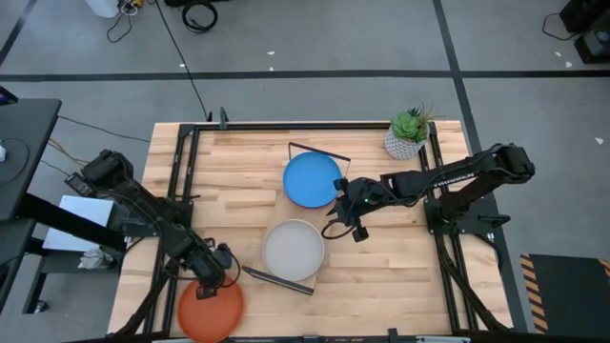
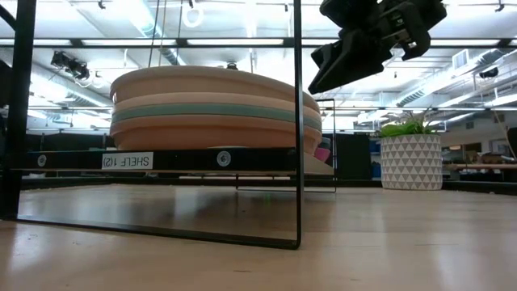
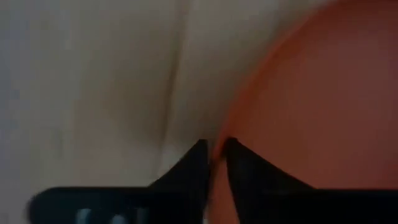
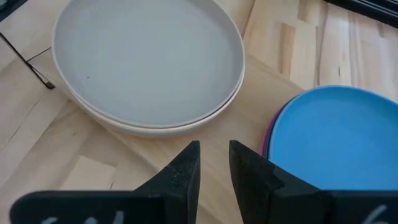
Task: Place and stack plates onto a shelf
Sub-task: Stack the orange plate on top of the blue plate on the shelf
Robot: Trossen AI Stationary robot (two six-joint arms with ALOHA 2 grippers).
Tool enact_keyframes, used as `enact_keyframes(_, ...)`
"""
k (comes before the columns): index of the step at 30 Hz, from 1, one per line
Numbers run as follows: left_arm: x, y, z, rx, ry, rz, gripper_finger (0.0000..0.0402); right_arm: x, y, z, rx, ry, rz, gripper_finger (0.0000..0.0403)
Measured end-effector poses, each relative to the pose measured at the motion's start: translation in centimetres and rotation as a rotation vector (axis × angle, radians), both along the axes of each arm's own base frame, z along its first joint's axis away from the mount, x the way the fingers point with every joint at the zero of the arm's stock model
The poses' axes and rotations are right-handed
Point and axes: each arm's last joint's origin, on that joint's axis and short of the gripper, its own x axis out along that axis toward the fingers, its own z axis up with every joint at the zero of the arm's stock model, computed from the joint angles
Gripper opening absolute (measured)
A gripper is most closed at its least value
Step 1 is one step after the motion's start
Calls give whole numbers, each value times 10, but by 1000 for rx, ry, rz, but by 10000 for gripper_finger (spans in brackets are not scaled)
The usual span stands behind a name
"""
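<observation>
An orange-red plate (image 1: 210, 309) lies at the table's near-left corner. My left gripper (image 1: 214, 275) (image 3: 214, 148) is shut on its far rim. The shelf (image 1: 278, 224) carries two stacks. At its far end a blue plate (image 1: 312, 179) (image 4: 336, 137) tops a magenta one (image 4: 268, 134). At its near end a cream plate (image 1: 294, 250) (image 4: 146, 62) tops a stack with a teal plate (image 2: 202, 111) in it. My right gripper (image 1: 351, 227) (image 4: 214, 152) hovers over the shelf between the stacks, narrowly open and holding nothing; the low view shows it raised (image 2: 323, 77). My left gripper pinches the orange-red plate's rim (image 3: 219, 140) on the plate's far side, one finger over the plate's inside and one outside it. The fingers (image 3: 239, 158) come slanting down from the far side. Whether the plate is lifted off the table I cannot tell.
A potted plant (image 1: 408, 133) (image 2: 410, 162) stands at the table's far-right corner. The shelf's black wire frames (image 1: 319, 152) (image 2: 297, 121) rise at its far and near ends. Bare tabletop (image 1: 400, 276) lies to the right of the shelf.
</observation>
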Motion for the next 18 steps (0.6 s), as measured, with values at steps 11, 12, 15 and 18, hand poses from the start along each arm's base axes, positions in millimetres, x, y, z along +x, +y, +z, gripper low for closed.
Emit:
enact_keyframes(11, 2, 0, 44, -117, -94, -76, 15, 0, 0, 0, 0, -1, 0, 91)
enact_keyframes(12, 2, 0, 52, -136, -111, -75, 15, 0, 0, 0, 0, 0, -1, 91)
enact_keyframes(15, 0, 1, 77, -204, -158, -42, 15, 0, 0, 0, 0, 0, 0, 91)
enact_keyframes(18, -3, 5, 104, -243, -201, -17, 15, 0, 0, 0, 0, 1, 0, 91)
